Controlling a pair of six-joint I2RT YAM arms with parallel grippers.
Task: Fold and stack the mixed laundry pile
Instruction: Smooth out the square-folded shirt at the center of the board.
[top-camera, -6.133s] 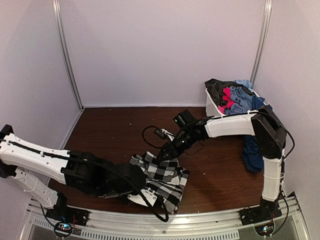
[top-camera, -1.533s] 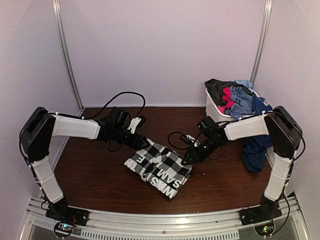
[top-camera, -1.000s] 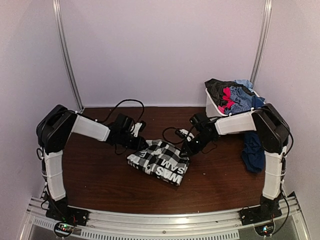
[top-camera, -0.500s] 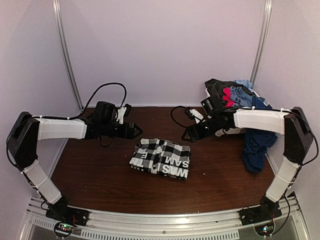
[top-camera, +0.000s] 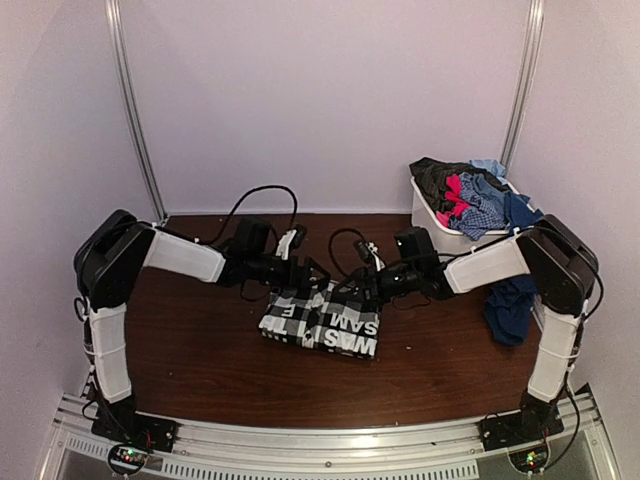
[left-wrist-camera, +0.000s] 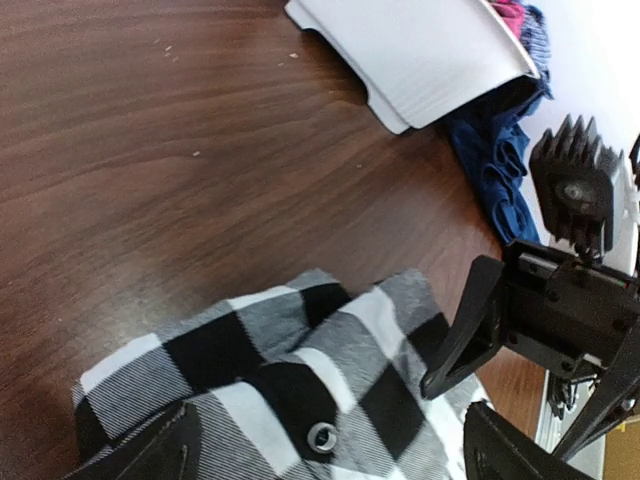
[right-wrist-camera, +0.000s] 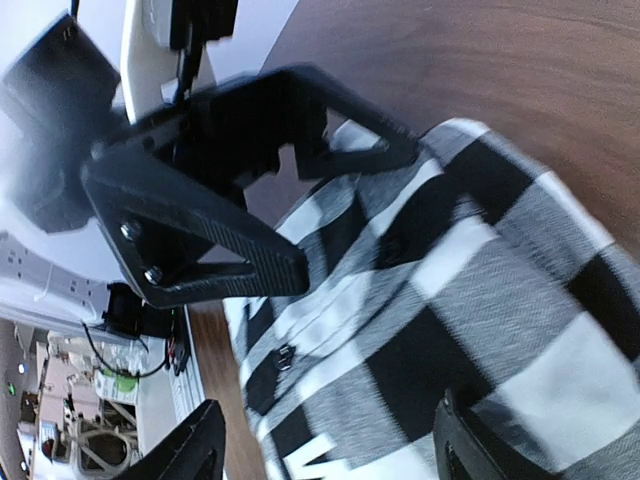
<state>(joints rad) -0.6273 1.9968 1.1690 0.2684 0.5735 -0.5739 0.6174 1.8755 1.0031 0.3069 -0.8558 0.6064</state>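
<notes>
The black-and-white checked shirt (top-camera: 322, 322) lies folded on the table with white lettering along its near side. My left gripper (top-camera: 310, 272) hangs open over its far left edge, and my right gripper (top-camera: 358, 288) hangs open over its far right edge, the two tips facing each other closely. In the left wrist view the shirt (left-wrist-camera: 300, 370) fills the space between my open left gripper (left-wrist-camera: 325, 452). In the right wrist view the shirt (right-wrist-camera: 450, 300) lies under my open right gripper (right-wrist-camera: 325, 445). The rest of the mixed laundry pile (top-camera: 468, 195) is heaped in the bin.
A white bin (top-camera: 436, 222) stands at the back right. A navy blue piece (top-camera: 508, 305) hangs from it down to the table beside the right arm. Black cables loop over the table behind the shirt. Walls close the table on three sides.
Both grippers let go of the shirt's edges and opened, pulled apart and away, then came back in toward each other over the shirt's far edge. The shirt now lies flat and folded.
</notes>
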